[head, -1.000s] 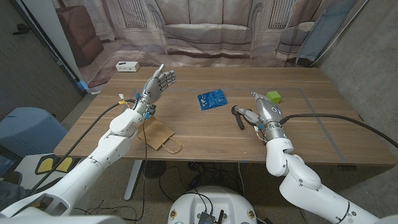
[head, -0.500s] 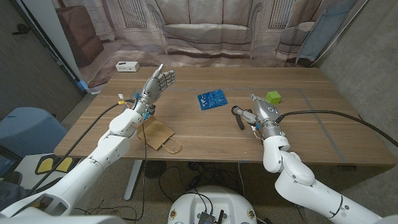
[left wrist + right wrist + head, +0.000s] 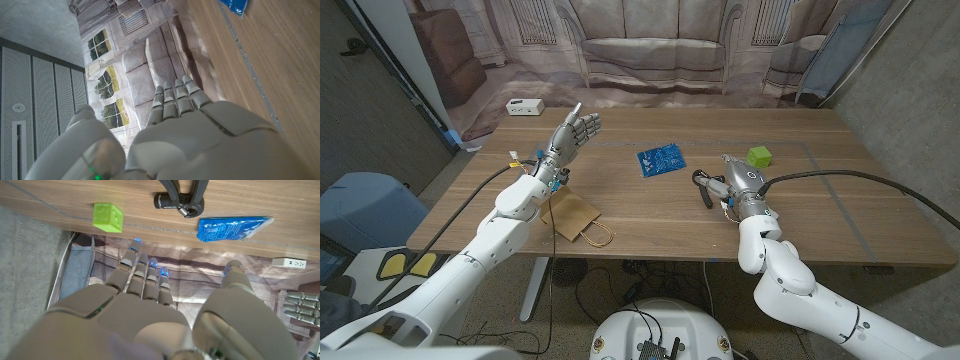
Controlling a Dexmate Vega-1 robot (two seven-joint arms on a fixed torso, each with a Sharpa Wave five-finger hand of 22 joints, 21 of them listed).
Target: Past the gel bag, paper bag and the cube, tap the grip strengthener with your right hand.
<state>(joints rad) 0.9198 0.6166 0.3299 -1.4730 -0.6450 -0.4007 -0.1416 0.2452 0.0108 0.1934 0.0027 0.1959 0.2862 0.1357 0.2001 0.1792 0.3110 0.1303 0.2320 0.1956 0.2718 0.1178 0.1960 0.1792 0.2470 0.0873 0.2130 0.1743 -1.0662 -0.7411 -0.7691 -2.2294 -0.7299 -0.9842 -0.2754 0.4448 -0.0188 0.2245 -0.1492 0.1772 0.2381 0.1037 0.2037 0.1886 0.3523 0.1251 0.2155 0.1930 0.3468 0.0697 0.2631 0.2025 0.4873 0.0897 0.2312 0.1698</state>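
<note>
Head view first: wooden bench [image 3: 650, 215] carrying a blue gel bag [image 3: 662, 160] near its middle, a green cube [image 3: 759, 156] at about 3 o'clock from the bag, a brown paper bag [image 3: 574, 215] at about 8 o'clock from the bag, and a black grip strengthener [image 3: 705, 187] at roughly 4 o'clock from the bag, just beside the right hand [image 3: 738, 180]. Right hand over the bench, just at 3 o'clock of the strengthener, fingers apart and holding nothing; contact with the strengthener impossible to judge. Left hand [image 3: 576, 132] raised at about 10 o'clock from the gel bag, fingers extended level and close together, empty. White box [image 3: 525, 106] on the bench at its far left corner. Left wrist view: palm of the left hand [image 3: 180, 130], fingers straight and close beside each other, a corner of the gel bag [image 3: 232, 6] on the bench. Right wrist view: palm of the right hand [image 3: 145, 305], fingers stretched out with nothing between them, beyond them the strengthener [image 3: 181, 195] flanked by the cube [image 3: 108, 217] and gel bag [image 3: 232, 228].
</note>
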